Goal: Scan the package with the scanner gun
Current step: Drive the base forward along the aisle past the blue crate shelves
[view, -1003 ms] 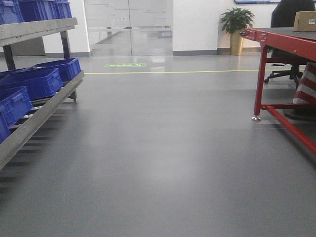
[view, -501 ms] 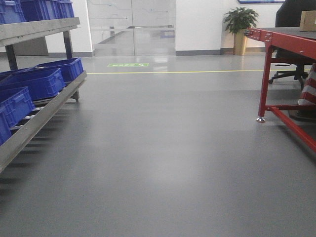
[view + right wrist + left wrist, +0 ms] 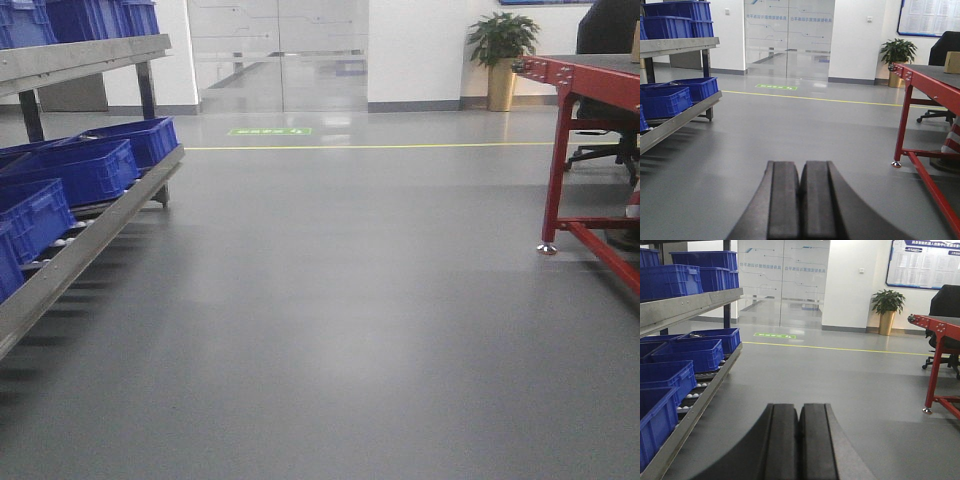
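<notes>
A brown cardboard package (image 3: pixel 952 62) sits on the red table (image 3: pixel 932 82) at the far right of the right wrist view. No scanner gun shows in any view. My left gripper (image 3: pixel 799 407) is shut and empty, its black pads pressed together, pointing out over the grey floor. My right gripper (image 3: pixel 800 165) is likewise shut and empty over the floor. Neither gripper shows in the front view, and both are far from the package.
A metal roller rack (image 3: pixel 80 250) with several blue bins (image 3: pixel 85 165) runs along the left. The red table (image 3: pixel 590 85) stands at the right, its leg (image 3: pixel 552 170) on the floor. A potted plant (image 3: pixel 503 45) and glass doors (image 3: pixel 280 55) are at the back.
The whole scene has slid to the right in the front view: the rack and the red table shifted right, and the box on the table has nearly left the frame.
</notes>
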Tool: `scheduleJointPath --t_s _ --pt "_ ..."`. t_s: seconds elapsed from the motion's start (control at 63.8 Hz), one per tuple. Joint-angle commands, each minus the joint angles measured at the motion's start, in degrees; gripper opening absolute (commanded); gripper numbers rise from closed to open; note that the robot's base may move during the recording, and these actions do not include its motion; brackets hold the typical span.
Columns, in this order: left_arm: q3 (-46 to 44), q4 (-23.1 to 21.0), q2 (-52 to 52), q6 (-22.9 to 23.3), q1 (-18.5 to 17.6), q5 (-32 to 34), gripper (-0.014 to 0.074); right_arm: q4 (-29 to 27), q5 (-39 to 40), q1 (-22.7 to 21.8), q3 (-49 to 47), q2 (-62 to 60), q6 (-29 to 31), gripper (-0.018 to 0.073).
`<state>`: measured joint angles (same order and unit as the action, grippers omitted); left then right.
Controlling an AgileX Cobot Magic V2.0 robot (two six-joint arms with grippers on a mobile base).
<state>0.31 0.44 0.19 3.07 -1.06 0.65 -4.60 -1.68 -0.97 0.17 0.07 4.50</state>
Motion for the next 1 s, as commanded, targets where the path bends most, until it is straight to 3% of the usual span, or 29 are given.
scheduleJointPath --t_s 0.0,0.987 --pt "-0.31 0.20 -0.19 -0.05 -0.19 0.93 -0.0111 -0.09 1.38 -0.04 -0.17 -0.07 0.01 -0.0162" --pt "-0.31 0.20 -0.19 -0.05 -0.19 0.93 -0.0111 -0.09 1.38 -0.04 -0.17 -0.07 0.01 -0.0162"
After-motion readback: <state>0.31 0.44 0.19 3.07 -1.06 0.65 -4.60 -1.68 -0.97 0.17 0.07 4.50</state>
